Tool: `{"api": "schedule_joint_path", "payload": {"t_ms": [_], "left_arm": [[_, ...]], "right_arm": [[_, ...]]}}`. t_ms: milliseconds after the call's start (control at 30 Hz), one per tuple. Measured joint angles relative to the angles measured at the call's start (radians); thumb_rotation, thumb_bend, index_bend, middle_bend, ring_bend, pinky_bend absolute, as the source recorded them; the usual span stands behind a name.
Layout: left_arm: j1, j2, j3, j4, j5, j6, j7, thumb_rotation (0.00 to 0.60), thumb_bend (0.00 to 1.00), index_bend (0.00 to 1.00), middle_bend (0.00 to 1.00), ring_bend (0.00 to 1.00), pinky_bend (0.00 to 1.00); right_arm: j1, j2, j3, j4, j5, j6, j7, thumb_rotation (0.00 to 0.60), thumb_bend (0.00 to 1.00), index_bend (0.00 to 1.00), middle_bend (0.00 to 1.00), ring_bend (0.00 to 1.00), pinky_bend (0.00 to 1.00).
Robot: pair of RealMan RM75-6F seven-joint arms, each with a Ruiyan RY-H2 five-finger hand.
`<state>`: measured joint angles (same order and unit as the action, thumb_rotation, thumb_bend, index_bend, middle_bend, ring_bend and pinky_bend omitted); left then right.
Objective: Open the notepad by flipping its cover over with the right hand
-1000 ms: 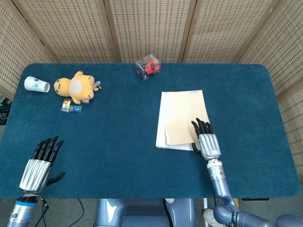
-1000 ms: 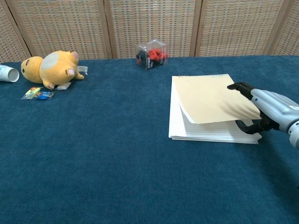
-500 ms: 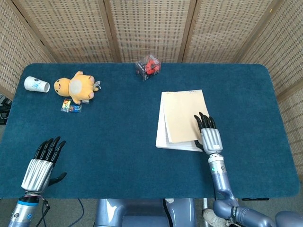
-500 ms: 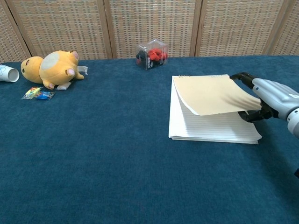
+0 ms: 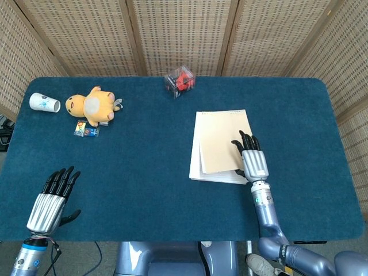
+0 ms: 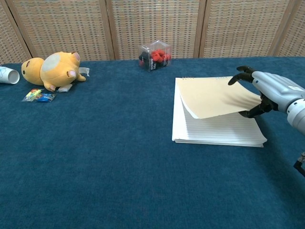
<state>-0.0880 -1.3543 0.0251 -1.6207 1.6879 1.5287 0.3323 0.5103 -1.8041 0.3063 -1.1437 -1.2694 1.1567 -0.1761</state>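
One notepad point(image 5: 221, 146), one plush toy point(image 5: 92, 106), one paper cup point(image 5: 44, 103), one clear box point(image 5: 179, 81) and one small packet point(image 5: 86, 130) are seen on a blue table point(image 5: 132, 172), with two robot hands in view. The notepad lies right of the table's centre, its spine at the far edge. Its tan cover point(image 6: 214, 97) is pinched near its right near corner by the right hand point(image 6: 267, 91), with the thumb under the cover and the other fingers point(image 6: 240, 74) curved over its top. The cover is lifted and bowed, so that lined white pages point(image 6: 219, 131) are exposed beneath it. The left hand point(image 5: 49, 201) is held above the near left corner of the table, its fingers straight and close together, the thumb set apart to the side; nothing is held or touched by it. The clear box stands at the far edge and holds red pieces. The cup lies on its side at the far left, with the plush just beside it and the packet in front of the plush.
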Motion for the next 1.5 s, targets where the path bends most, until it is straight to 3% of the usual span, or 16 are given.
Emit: {"api": "schedule_joint_path", "payload": {"t_ms": [200,467,633,900,1233,1500], "left_arm": [[0.001,0.001,0.002,-0.005,-0.002,-0.002,0.002,0.600,0.00,0.00,0.00,0.00,0.07],[0.000,0.004,0.002,-0.009,-0.005,-0.004,-0.001,0.600,0.00,0.00,0.00,0.00,0.07],[-0.001,0.005,0.002,-0.011,-0.007,-0.005,-0.002,0.600,0.00,0.00,0.00,0.00,0.07],[-0.001,0.004,0.003,-0.011,-0.007,-0.007,0.001,0.600,0.00,0.00,0.00,0.00,0.07],[-0.001,0.003,0.002,-0.011,-0.010,-0.007,0.003,0.600,0.00,0.00,0.00,0.00,0.07],[-0.002,0.000,0.004,-0.008,-0.012,-0.011,0.005,0.600,0.00,0.00,0.00,0.00,0.07]], "right_arm": [[0.007,-0.015,-0.004,0.028,-0.021,0.031,0.019,0.600,0.50,0.50,0.32,0.21,0.33],[0.016,-0.034,-0.012,0.071,-0.039,0.055,0.048,0.600,0.50,0.55,0.38,0.26,0.40],[0.020,-0.036,-0.011,0.083,-0.040,0.064,0.054,0.600,0.57,0.70,0.55,0.44,0.60],[0.027,-0.047,-0.013,0.122,-0.064,0.101,0.111,0.600,0.63,0.74,0.71,0.60,0.77],[0.028,-0.044,-0.034,0.148,-0.091,0.120,0.169,0.600,0.63,0.75,0.74,0.62,0.79],[0.008,-0.014,-0.082,0.130,-0.123,0.119,0.222,0.600,0.63,0.75,0.74,0.62,0.80]]}}
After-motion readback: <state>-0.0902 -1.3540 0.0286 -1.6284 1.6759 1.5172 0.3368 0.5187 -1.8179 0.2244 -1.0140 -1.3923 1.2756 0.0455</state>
